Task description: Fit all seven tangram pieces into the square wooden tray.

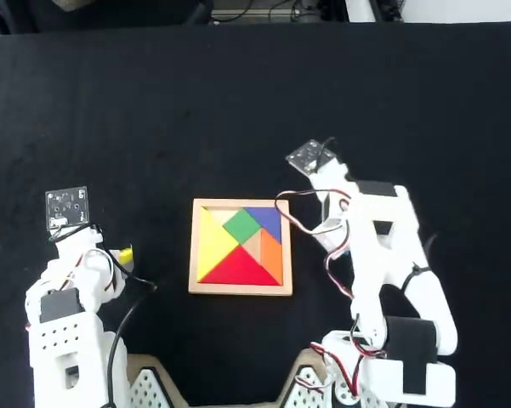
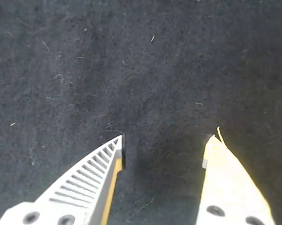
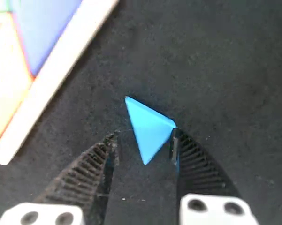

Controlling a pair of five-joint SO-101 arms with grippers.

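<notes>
1. The square wooden tray [image 1: 241, 291] lies flat near the middle of the black counter [image 1: 153, 102], somewhat closer to the near edge where both arms are mounted.
2. Five coloured pieces lie inside the tray: a yellow triangle [image 1: 212, 248] along its left side, a red triangle [image 1: 242, 269] along its near side, a green square [image 1: 241, 225] by its far side, a blue piece [image 1: 269, 219] in its far-right corner, and an orange piece [image 1: 274, 253] against its right side, with bare tan tray floor between the green and the orange.
3. A light blue triangle [image 3: 148, 126] rests on the counter outside the tray, near one corner of the rim [image 3: 61, 65] but not touching it.
4. The right claw [image 3: 144, 136] stands spread around that triangle. One finger [image 3: 187, 154] touches the triangle's corner, while the other stands a little apart from it.
5. In the high view the right arm [image 1: 383, 246] stands just beside the tray's right side, its wrist over the counter by the tray's far-right corner.
6. The left claw [image 2: 167, 140] hangs wide apart over bare black cloth, gripping nothing.
7. The left arm [image 1: 68, 297] sits near the counter's near-left corner, well apart from the tray.
</notes>
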